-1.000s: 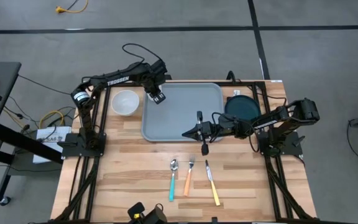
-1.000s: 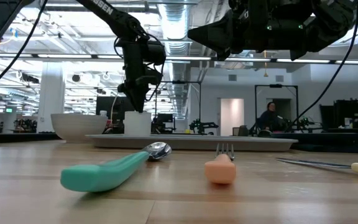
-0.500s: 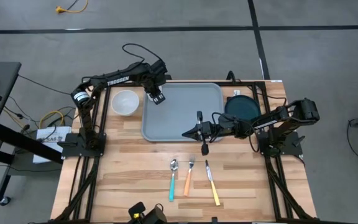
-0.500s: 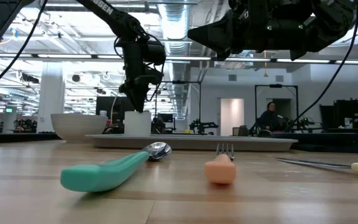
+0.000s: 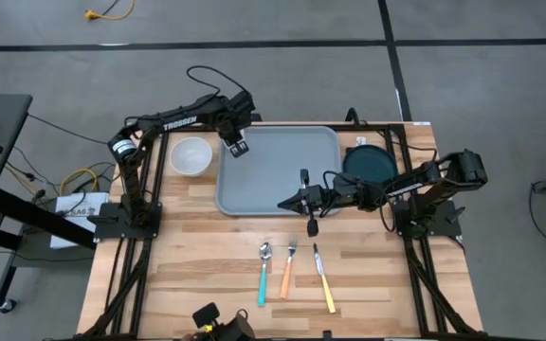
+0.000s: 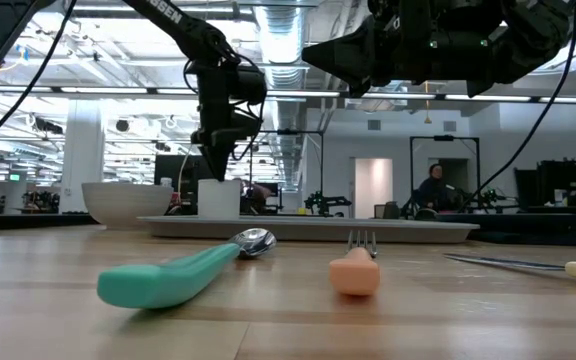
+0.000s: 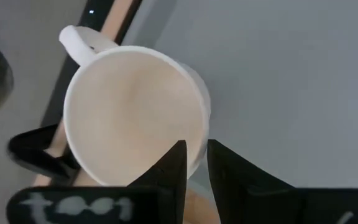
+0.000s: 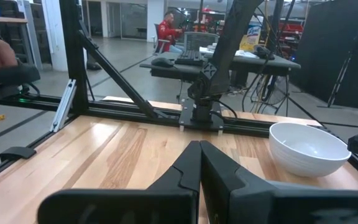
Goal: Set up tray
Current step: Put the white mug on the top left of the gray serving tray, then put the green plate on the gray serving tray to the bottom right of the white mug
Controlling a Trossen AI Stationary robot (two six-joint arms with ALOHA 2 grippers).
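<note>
Left hand has its fingers at the rim of the mug on the tray.

You are looking at the tray, a large grey-blue rectangle with rounded corners and a low raised rim, lying flat on the bench toward its far edge, between the two arms. Its surface is showing mostly bare in the high view, with a white mug sitting at its far left corner. In the low view it is appearing as a thin pale slab resting level on the wood.
</note>
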